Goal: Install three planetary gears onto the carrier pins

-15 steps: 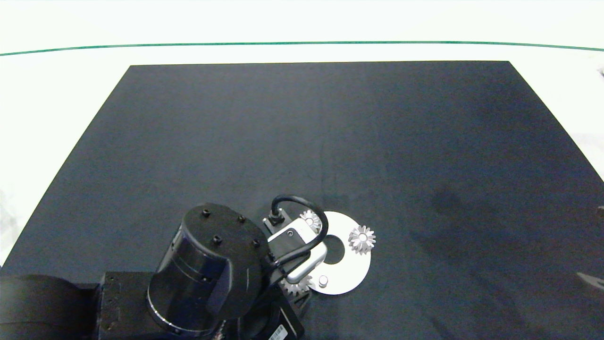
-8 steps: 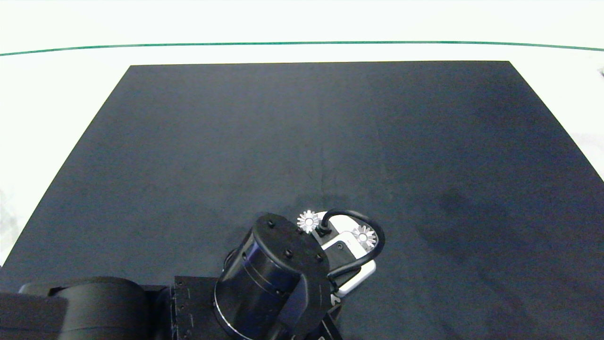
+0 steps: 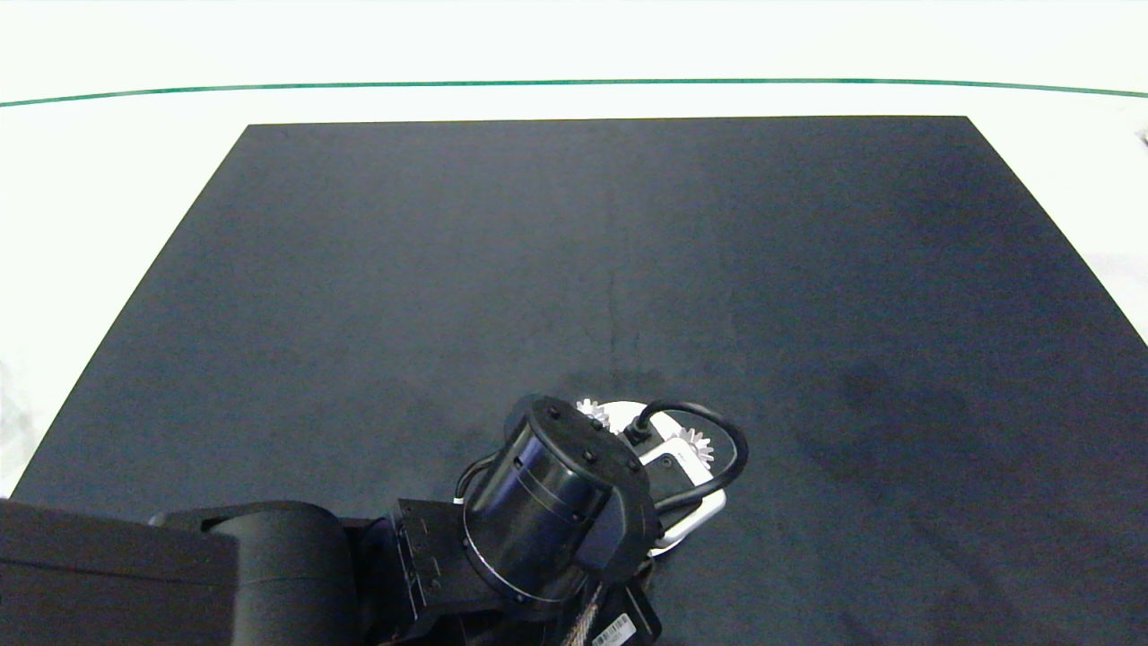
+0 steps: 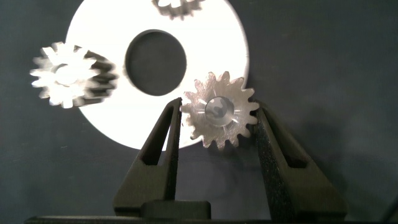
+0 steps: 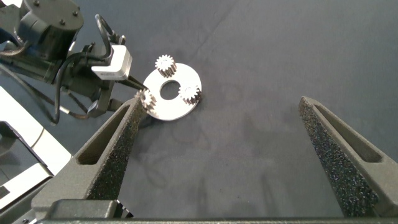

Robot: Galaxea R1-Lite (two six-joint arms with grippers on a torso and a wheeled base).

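Planetary gears: three small silver metal spur gears with pointed teeth and a round centre bore; they look stiff and light for their size, and likely slick on the flanks, so the sure hold is across opposite tooth tips, as the third gear is flanked now.
Left arm: it reaches in from the left of the tabletop, and its wrist housing hides most of the work from above.
Left claw: two grey fingers spread either side of the third gear, one fingertip touching its teeth, the other close beside; whether they pinch it I cannot tell.
Carrier: a flat white round disc with a large central hole, lying on the dark tabletop.
Seated gears: one gear sits on the disc beside the hole, another gear at its far rim.
Third gear position: over the disc's edge, apparently on or above the last pin; seating uncertain.
Right claw: fingers wide apart, holding nothing, hovering well away.
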